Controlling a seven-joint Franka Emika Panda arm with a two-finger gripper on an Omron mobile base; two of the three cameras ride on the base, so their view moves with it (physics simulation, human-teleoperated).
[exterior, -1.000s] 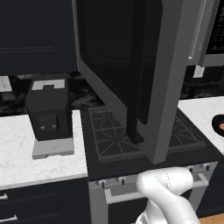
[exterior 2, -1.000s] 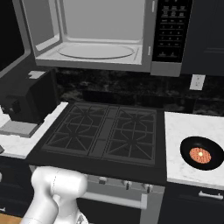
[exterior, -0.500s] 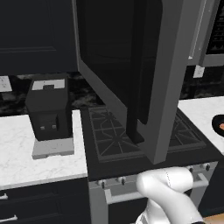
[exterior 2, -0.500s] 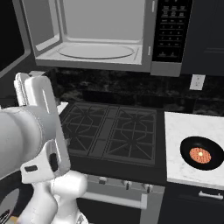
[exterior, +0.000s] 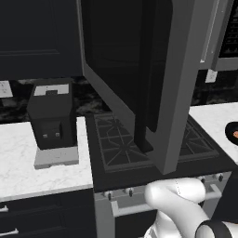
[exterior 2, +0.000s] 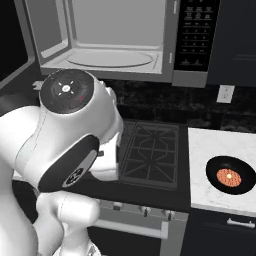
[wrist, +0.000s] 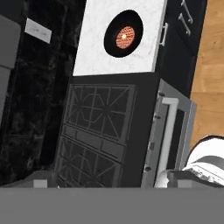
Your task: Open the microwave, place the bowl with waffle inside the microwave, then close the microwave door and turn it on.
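The microwave [exterior 2: 115,37] hangs above the stove with its grey cavity and glass turntable exposed. The microwave door [exterior: 158,79] stands swung wide open over the stove, dark glass in a grey frame. The bowl with waffle [exterior 2: 231,176] rests on the white counter [exterior 2: 210,145] right of the stove; it also appears at the right edge in the left base view as the bowl [exterior: 232,132]. From above, the hand view looks down on the bowl [wrist: 124,34]. My arm [exterior 2: 75,135] is raised close in front of the right base camera. My gripper is open and holds nothing.
A black coffee machine [exterior: 51,116] stands on the left counter. The black gas stove [exterior 2: 150,150] lies between the counters, with the oven's handle [wrist: 168,135] on its front. The microwave's button panel [exterior 2: 192,35] is right of the cavity. A wall outlet [exterior 2: 226,93] sits behind the bowl.
My arm has swung up from low at the base and now looms large in the right base view. The microwave, its door and the bowl have not moved.
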